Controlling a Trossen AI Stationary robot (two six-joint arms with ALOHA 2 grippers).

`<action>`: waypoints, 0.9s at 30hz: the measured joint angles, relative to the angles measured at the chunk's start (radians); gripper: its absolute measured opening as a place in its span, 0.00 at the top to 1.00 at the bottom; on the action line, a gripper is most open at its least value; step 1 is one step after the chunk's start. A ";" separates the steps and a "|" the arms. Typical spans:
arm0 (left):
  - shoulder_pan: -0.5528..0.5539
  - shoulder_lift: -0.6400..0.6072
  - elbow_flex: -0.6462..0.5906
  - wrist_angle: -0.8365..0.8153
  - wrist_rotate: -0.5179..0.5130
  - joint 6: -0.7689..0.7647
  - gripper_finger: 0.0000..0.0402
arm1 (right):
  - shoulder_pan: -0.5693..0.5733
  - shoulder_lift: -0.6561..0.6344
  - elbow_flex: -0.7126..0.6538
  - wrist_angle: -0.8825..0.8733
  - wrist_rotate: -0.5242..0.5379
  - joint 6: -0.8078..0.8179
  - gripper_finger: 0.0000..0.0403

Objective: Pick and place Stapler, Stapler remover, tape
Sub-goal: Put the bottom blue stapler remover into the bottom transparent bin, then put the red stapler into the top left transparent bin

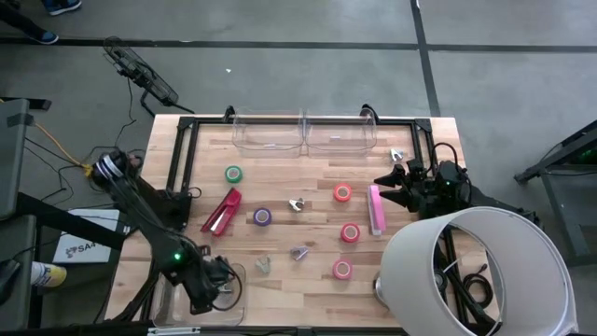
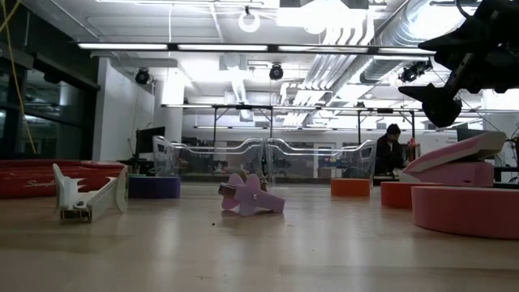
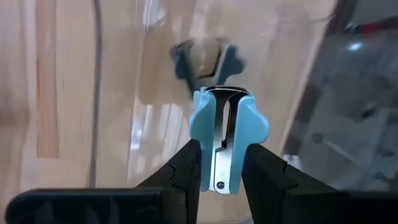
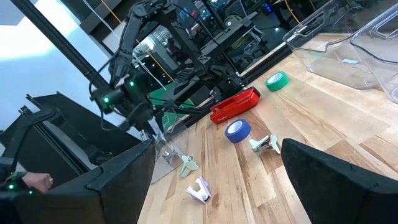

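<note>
We saw the left end effector point(image 3: 222, 163) pinched shut on a light blue staple remover point(image 3: 225, 138), holding it above a clear tray point(image 1: 233, 289) at the counter's point(image 1: 280, 238) near-left corner. The red stapler point(image 1: 222, 211) lay just beyond that tray, with the green tape roll point(image 1: 233, 174) farther past it and the purple tape roll point(image 1: 262, 217) beside the red stapler, toward the counter's middle. Three loose staple removers point(image 1: 297, 204) lay past the purple roll, around the middle of the counter. Three red-pink tape rolls point(image 1: 342, 193) lay farther from the red stapler, next to the pink stapler point(image 1: 375, 209). The right end effector point(image 1: 395, 183) hung spread wide and empty just beyond the pink stapler. Two clear bins point(image 1: 303, 131) stood at the counter's far edge.
</note>
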 joint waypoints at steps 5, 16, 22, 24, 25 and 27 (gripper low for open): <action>0.001 0.077 0.000 -0.019 0.057 0.011 0.78 | 0.000 0.000 0.000 0.000 0.000 0.000 0.16; 0.002 0.167 0.000 -0.030 0.126 0.058 0.77 | 0.000 0.000 0.000 0.001 0.000 0.000 0.16; 0.003 0.167 0.000 -0.031 0.155 0.061 0.69 | 0.000 0.000 0.000 0.001 0.000 0.000 0.16; 0.003 0.167 0.000 -0.031 0.161 0.061 0.67 | 0.000 0.000 0.000 0.001 0.000 0.000 0.16; 0.003 0.167 0.000 -0.031 0.161 0.061 0.66 | 0.000 0.000 0.000 0.001 0.000 0.000 0.16; 0.003 0.167 0.000 -0.030 0.161 0.056 0.63 | 0.000 0.000 0.000 0.001 0.000 0.000 0.16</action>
